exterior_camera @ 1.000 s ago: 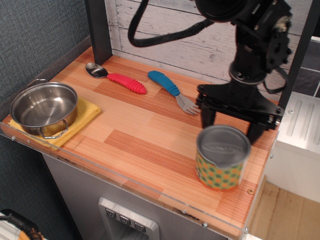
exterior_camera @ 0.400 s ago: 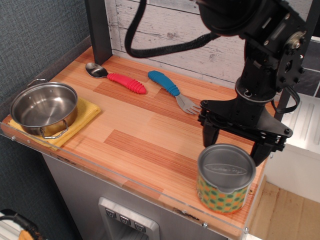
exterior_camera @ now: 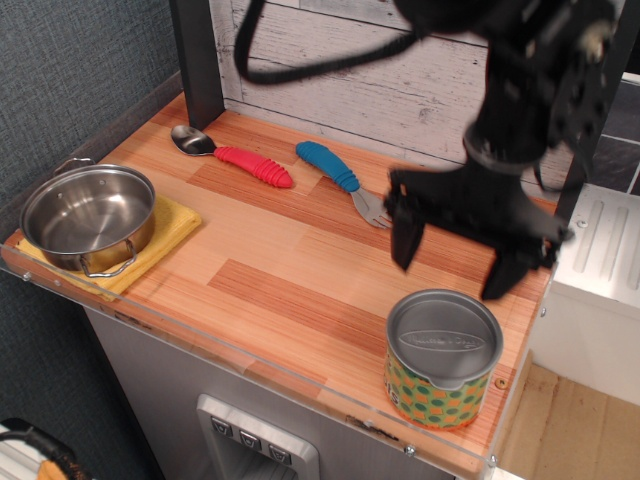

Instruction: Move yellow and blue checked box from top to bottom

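My hand (exterior_camera: 455,268) has lifted off, fingers wide. One yellow and blue checked box (exterior_camera: 441,360), grey lid up, stands at the counter's (exterior_camera: 290,270) front-right corner.

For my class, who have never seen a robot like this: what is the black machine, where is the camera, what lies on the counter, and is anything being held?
The black machine is a robot arm ending in a gripper, a two-fingered claw. One camera looks down from above the counter's front. On the wooden counter stand a tin, the yellow and blue checked box, near the front edge, a steel pot on a yellow cloth, a red-handled spoon and a blue-handled fork. Nothing is held: the open claw hangs above the tin.
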`<move>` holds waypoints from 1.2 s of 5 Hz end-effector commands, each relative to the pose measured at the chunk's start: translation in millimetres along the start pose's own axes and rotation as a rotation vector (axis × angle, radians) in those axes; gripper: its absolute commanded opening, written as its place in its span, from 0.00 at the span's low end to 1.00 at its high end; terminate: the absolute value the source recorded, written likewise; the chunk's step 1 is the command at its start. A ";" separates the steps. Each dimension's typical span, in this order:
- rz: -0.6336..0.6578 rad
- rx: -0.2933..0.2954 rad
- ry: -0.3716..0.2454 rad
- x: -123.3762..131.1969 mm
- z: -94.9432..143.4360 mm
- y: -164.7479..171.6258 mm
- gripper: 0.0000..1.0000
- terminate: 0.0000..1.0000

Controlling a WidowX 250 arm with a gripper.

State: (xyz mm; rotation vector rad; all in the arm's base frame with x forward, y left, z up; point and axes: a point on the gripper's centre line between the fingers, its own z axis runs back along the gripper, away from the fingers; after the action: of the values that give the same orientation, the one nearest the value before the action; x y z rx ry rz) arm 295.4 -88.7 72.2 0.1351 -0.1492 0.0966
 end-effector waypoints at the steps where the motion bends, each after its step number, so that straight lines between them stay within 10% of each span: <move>1: 0.100 -0.024 -0.035 45.0 31.7 27.9 1.00 0.00; 6: 0.233 0.027 0.113 45.8 24.3 129.9 1.00 0.00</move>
State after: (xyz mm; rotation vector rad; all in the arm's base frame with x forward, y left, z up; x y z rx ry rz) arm 320.4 35.8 101.7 0.1434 -0.0068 0.3382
